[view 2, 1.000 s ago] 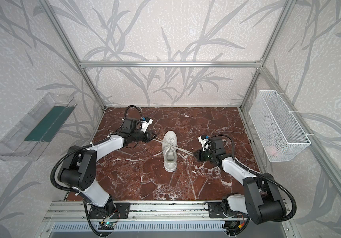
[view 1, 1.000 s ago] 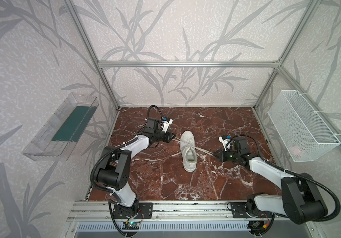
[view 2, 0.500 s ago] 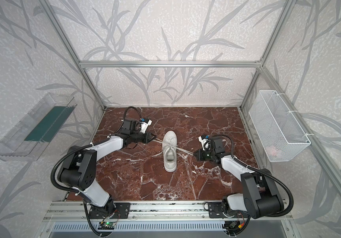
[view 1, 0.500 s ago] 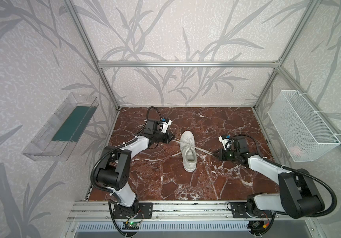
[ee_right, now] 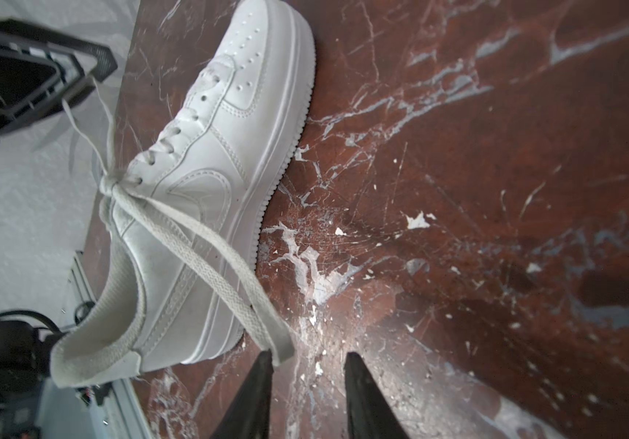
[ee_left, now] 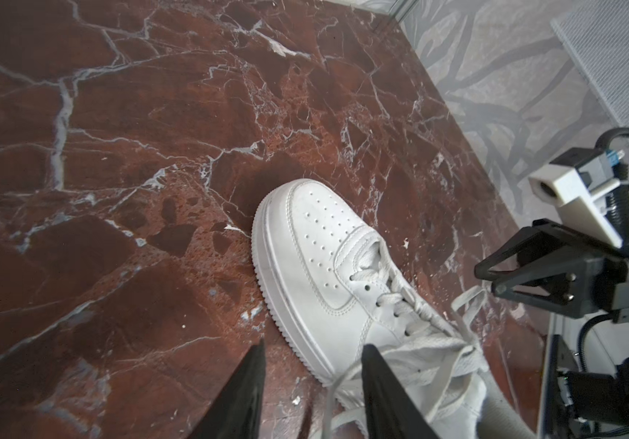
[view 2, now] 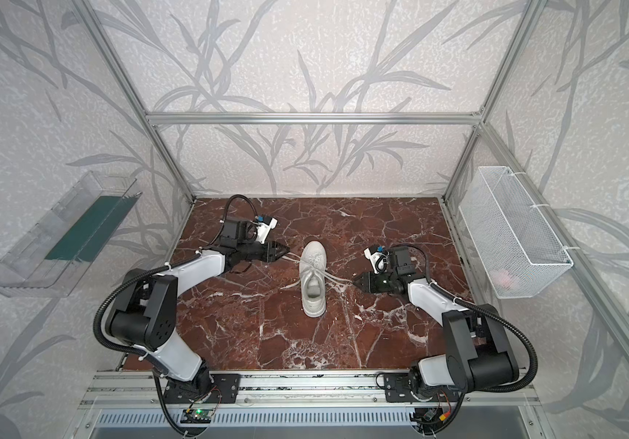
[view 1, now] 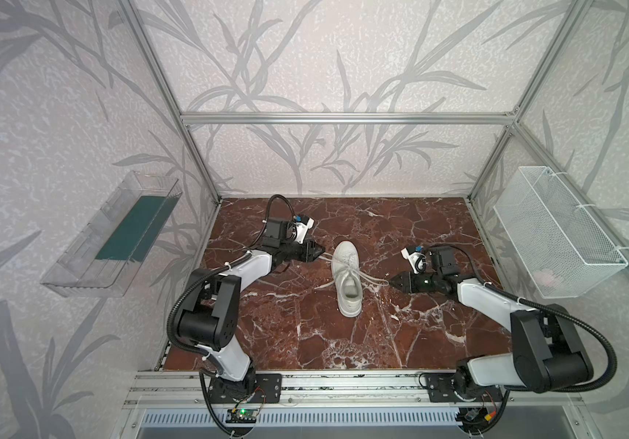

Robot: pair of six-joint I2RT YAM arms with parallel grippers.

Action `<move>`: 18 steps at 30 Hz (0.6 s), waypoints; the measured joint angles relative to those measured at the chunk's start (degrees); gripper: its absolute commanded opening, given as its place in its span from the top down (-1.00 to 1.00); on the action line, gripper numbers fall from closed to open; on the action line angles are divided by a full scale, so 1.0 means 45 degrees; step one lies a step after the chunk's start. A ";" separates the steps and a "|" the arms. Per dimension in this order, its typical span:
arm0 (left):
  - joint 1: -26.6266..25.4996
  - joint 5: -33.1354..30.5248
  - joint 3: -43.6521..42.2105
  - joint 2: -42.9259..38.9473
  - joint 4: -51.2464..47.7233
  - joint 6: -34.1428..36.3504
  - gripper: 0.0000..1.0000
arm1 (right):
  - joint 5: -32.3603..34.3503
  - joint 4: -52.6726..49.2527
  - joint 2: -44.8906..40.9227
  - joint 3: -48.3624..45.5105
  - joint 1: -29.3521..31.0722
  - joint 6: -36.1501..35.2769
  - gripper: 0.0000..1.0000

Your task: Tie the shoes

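Since a second ago both tools have let their jaws part, and neither has shifted much over the bench (view 1: 381, 220). The left tool (ee_left: 315, 346) stands open. A thin strand of the laces (view 1: 349, 268) runs through its gap beside one finger (ee_left: 381, 387) without being pinched. The right tool (ee_right: 308, 354) is open too, and the end of a flat lace loop (ee_right: 210, 251) lies against one fingertip (ee_right: 259, 380), unclamped. The white sneaker (view 1: 345, 252) sits upright on its sole between the two tools, just ahead of their tips. Its toe end is nearer the left tool and its heel opening nearer the right. The laces are cinched at the top eyelets, with strands trailing toward either tool.
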 measured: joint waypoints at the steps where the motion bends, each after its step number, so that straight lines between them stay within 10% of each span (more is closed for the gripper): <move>1: 0.0015 0.0083 -0.0107 -0.0039 0.0364 -0.0102 -0.37 | -0.0097 -0.0053 -0.0024 0.0044 -0.0019 -0.0087 0.01; 3: 0.0015 0.0155 -0.0330 -0.0165 0.0782 -0.0282 -0.96 | -0.0248 -0.0219 -0.0160 0.0063 -0.0049 -0.0165 -0.01; 18: 0.0423 -0.0976 -0.0583 -0.1700 -0.0457 0.0049 -0.98 | -0.0117 -0.2312 -0.0874 0.0398 -0.1622 -0.0369 -0.15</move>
